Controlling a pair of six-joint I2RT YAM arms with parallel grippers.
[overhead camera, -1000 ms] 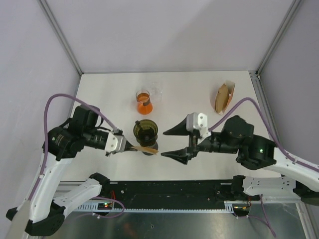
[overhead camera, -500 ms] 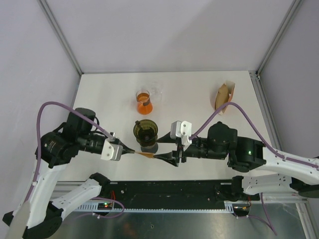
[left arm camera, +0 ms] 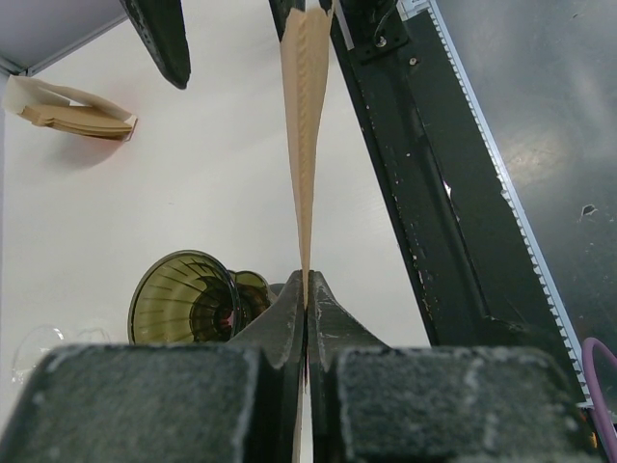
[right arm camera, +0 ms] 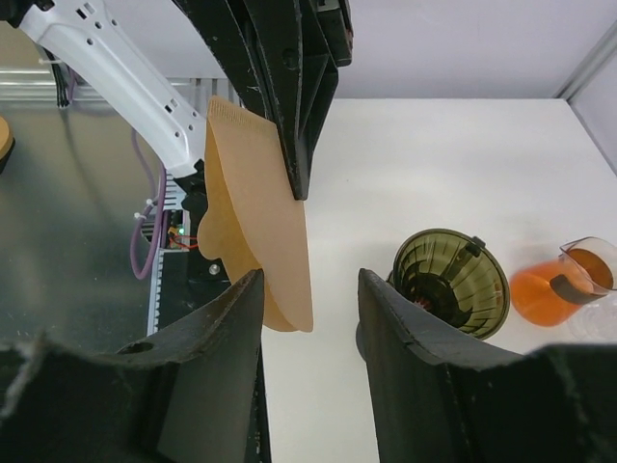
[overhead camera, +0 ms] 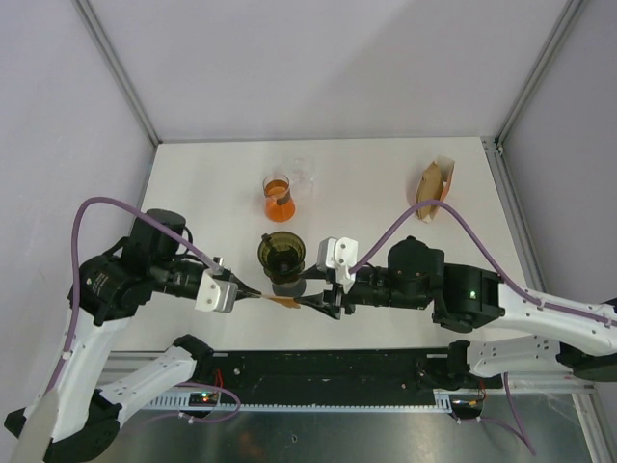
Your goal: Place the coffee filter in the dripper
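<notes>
White bench (overhead camera: 386,183) inside a grey-walled enclosure, with two black arms reaching in across its near edge. The left gripper (overhead camera: 258,296) is clamped tight on one edge of the task's paper. The right gripper (overhead camera: 310,302) faces it with fingers (right arm camera: 207,386) parted. Between and just beyond them stands the olive-green ribbed cone dripper (overhead camera: 283,253), mouth up. It is flanked farther back by a glass flask of orange liquid (overhead camera: 278,198) and, well apart to the right, a holder of spare paper filters (overhead camera: 434,188).

The brown paper coffee filter (overhead camera: 282,301) spans the gap between the grippers. Its long axis runs left to right, on the near side of the dripper, and its free end sits at the tip of the right gripper's near finger. The left arm has the hold, so the cup lies a short way beyond the paper.

From the left wrist the filter (left arm camera: 307,145) shows edge-on. The right wrist view shows it slightly open. The right wrist view does not settle whether a finger touches it. The dripper's base is partly hidden from above.
</notes>
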